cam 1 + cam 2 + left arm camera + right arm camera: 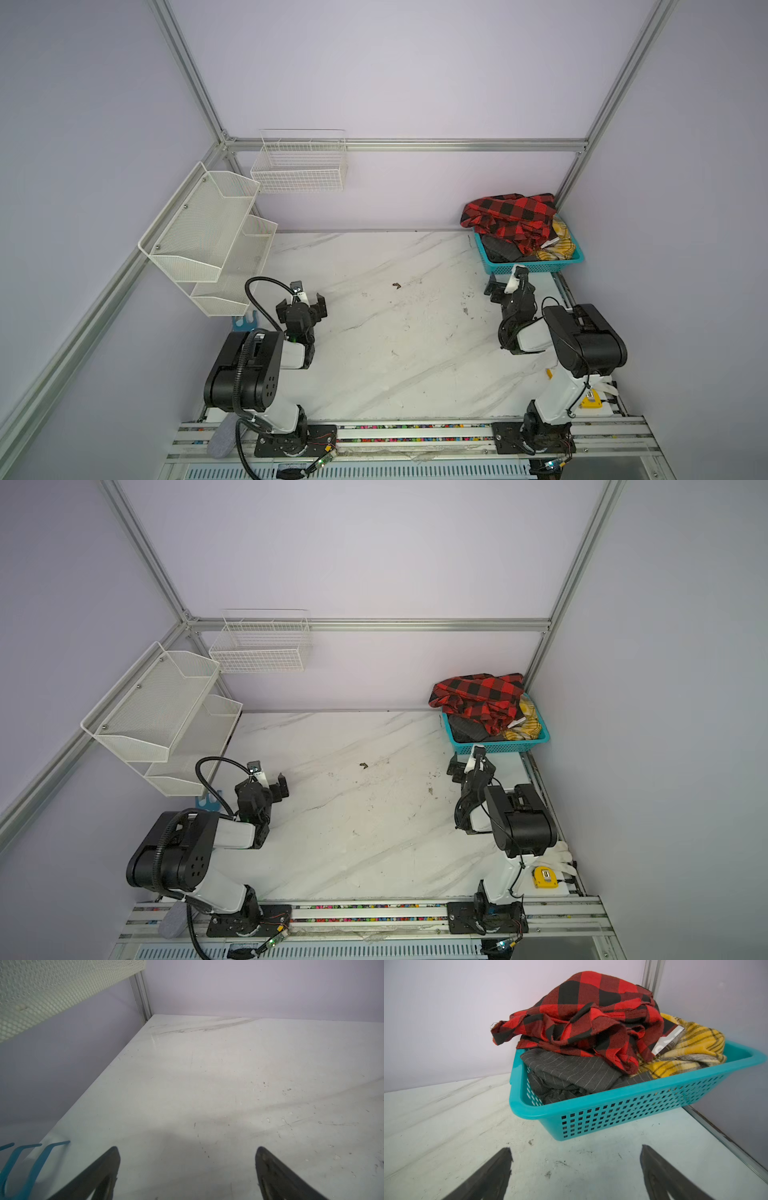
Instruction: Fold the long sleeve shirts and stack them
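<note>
Three long sleeve shirts lie crumpled in a teal basket [536, 266] [498, 747] [633, 1113] at the back right corner. The red-and-black check shirt [511, 216] [478, 696] [591, 1018] is piled on top. Under it lie a dark grey pinstriped one [503, 249] [566, 1072] and a mustard-yellow plaid one [559, 243] [685, 1049]. My right gripper [509, 286] [471, 766] [576, 1148] hovers open just in front of the basket, holding nothing. Over bare marble at the left, my left gripper [302, 307] [266, 789] [188, 1149] is open and empty.
A white mesh shelf [208, 224] juts out from the left wall above the left arm. A wire basket [299, 166] hangs on the back wall. A blue hook rack [31, 1163] sits by the left wall. A yellow tape measure [544, 877] lies by the right arm's base.
</note>
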Tool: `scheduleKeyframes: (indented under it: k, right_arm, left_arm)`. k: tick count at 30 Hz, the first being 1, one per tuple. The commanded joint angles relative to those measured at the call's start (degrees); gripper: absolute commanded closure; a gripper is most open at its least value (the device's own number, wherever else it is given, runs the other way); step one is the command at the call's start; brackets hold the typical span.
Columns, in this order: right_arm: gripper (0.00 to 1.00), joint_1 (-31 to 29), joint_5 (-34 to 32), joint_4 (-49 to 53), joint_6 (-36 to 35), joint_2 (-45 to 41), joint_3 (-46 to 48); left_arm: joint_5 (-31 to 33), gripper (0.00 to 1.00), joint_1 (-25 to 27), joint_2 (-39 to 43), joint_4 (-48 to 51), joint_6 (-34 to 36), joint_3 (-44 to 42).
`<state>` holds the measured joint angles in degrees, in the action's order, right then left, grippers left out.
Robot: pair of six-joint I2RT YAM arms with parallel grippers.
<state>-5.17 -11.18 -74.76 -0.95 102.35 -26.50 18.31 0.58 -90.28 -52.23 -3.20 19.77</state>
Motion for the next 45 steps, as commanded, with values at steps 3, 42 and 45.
scheduleKeyframes:
  k: [3,42,45]
  right_arm:
    - [0.03,-0.2,0.6,-2.2,-1.6,-0.2,-0.2]
    - [0.08,3.7,-6.2,102.2,24.4,10.0,-79.8]
    - [0.07,4.7,-5.3,106.2,23.1,16.8,-88.6]
  left_arm:
    - [0.8,0.00,0.4,0.3,-2.5,0.8,1.7]
    - [-6.0,0.02,20.5,12.0,73.1,-22.9,51.6]
    - [-5.9,0.01,23.5,11.6,74.2,-22.1,50.4]
